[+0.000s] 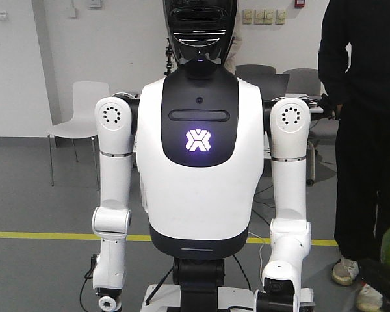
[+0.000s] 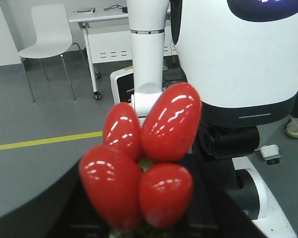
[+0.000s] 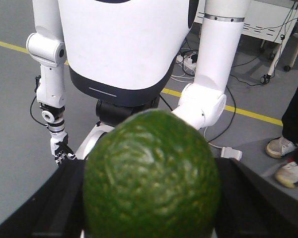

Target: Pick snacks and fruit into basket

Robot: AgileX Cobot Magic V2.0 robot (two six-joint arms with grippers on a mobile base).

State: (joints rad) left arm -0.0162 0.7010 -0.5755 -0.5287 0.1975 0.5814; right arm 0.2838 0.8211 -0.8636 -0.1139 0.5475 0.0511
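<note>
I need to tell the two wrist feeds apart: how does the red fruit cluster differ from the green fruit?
The red cluster is four smooth, glossy, elongated pieces bunched together; the green fruit is one round ball. The red skins show sharp highlights, while the green one looks dull and bumpy. Both sit close to their cameras, filling the lower frame, with the white humanoid robot behind.

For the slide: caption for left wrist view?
Cluster of glossy red fruit fills the foreground, white humanoid robot standing behind.

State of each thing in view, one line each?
Glossy red oval fruit cluster: close before left wrist camera, grip unseen.
Bumpy green round fruit: fills right wrist view, grip unseen.
White humanoid robot: upright, chest logo lit, arms down.
White plastic chair: upright, unoccupied.
</note>
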